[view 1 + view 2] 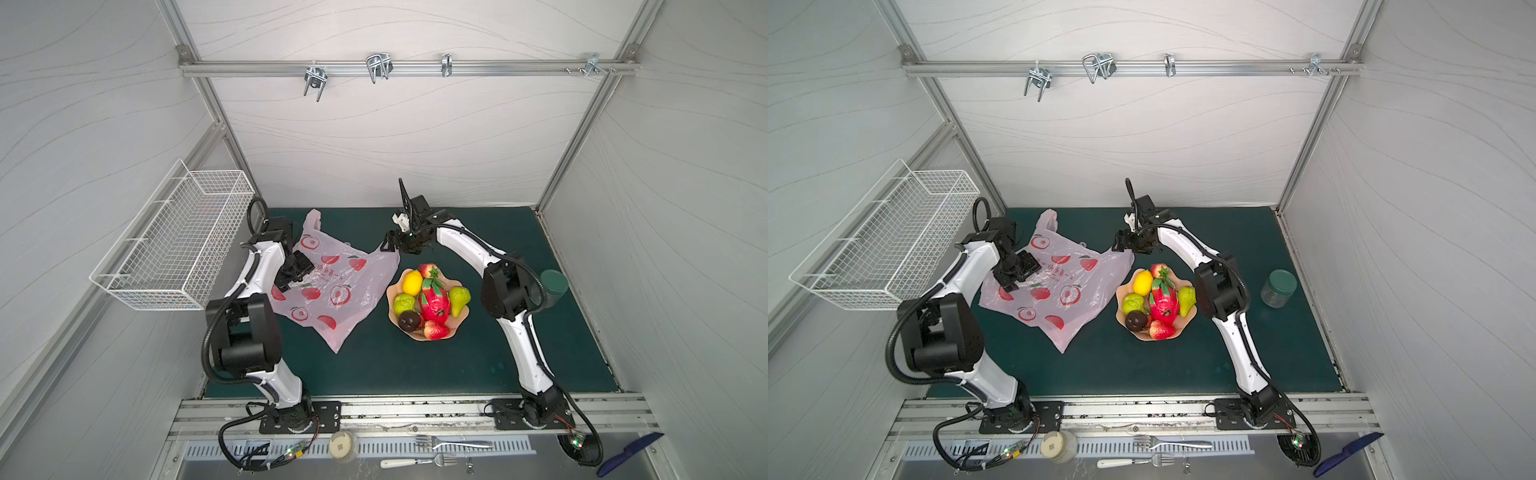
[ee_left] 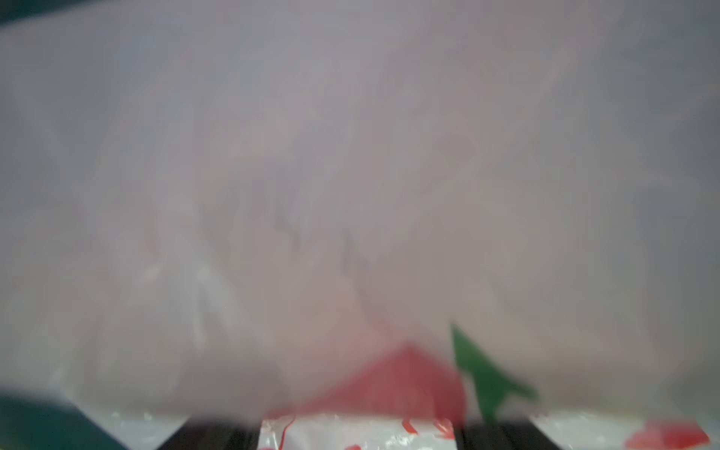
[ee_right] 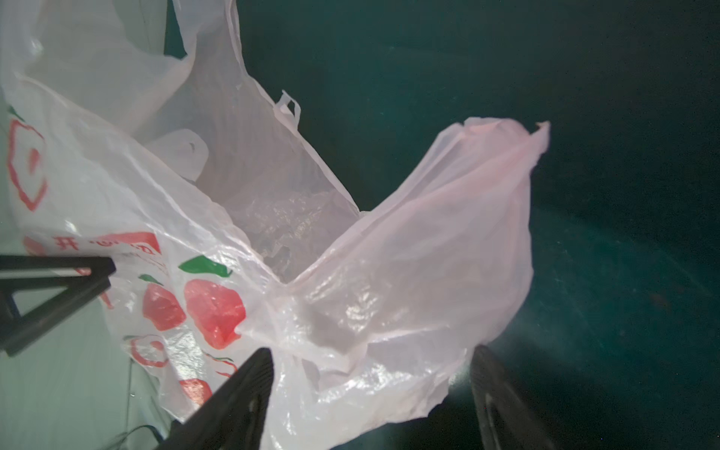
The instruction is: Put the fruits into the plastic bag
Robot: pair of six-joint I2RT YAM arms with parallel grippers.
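Observation:
The pale pink plastic bag (image 1: pixel 332 299) with red fruit prints lies crumpled on the green mat, left of centre in both top views. The fruits sit in a peach bowl (image 1: pixel 415 336) to its right: lemon (image 1: pixel 412 281), green apple (image 1: pixel 404 303), pear (image 1: pixel 459 300), dragon fruit (image 1: pixel 435 301), dark purple fruit (image 1: pixel 409 321), two strawberries (image 1: pixel 435 330). My left gripper (image 1: pixel 293 272) presses down on the bag's left part; its wrist view is blurred by plastic, fingers (image 2: pixel 210 432) apart. My right gripper (image 3: pixel 374 362) stands open astride the bag's right handle (image 3: pixel 467 218), one finger touching the film.
A clear jar with a green lid (image 1: pixel 552 286) stands behind my right arm's elbow. A white wire basket (image 1: pixel 174 241) hangs on the left wall. Forks (image 1: pixel 453 442), a blue knife (image 1: pixel 627 455) and a round white lid (image 1: pixel 343 446) lie on the front ledge.

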